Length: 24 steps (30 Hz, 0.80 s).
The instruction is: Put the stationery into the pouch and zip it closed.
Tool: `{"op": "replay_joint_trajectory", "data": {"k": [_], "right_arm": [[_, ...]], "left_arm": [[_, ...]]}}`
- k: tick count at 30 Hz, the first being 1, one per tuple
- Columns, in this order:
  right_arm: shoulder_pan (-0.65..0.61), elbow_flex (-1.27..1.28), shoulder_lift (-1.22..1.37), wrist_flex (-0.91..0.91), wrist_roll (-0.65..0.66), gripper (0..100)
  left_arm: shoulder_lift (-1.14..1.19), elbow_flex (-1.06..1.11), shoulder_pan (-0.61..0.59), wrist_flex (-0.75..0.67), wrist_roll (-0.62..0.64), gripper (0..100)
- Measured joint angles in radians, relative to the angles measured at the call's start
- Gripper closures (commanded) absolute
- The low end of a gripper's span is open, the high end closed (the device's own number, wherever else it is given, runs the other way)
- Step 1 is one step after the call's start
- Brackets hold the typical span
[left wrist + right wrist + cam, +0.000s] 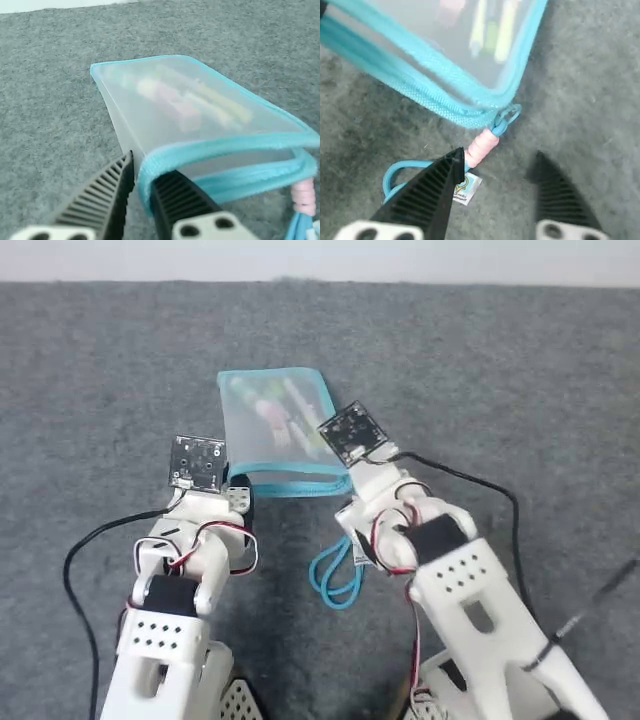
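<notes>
Translucent teal-edged pouch [275, 435], stationery [280, 415] inside, laid on grey surface [500, 370] betw. the arms. L wrist view: left gripper [142, 172] fingers clamped on pouch's zip-edge corner. R wrist view: right gripper [500, 157] fingers held apart, pink zip pull [481, 145] just beside one.

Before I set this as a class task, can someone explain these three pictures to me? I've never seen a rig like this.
It's a robot with two white arms, the left arm and right arm, on a grey mat. One picture looks down from above; the other two come from a camera on each wrist. On the mat lies a see-through pouch with stationery inside. The left arm's fingers pinch the pouch's blue edge. The right arm's fingers are open, holding nothing, near the pink zip pull.
</notes>
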Motion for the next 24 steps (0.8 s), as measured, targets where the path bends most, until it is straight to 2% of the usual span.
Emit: {"op": "replay_joint_trajectory", "data": {"k": [12,19,24], "right_arm": [[-0.012,0.000,0.331,-0.230,-0.054,72.8],[0.054,0.000,0.402,-0.342,-0.055,88.4],[0.060,0.000,0.453,-0.356,-0.057,85.0]], "left_arm": [[0.000,0.000,0.000,0.000,0.000,99],[0.000,0.000,0.000,0.000,0.000,99],[0.000,0.000,0.000,0.000,0.000,99]]}}
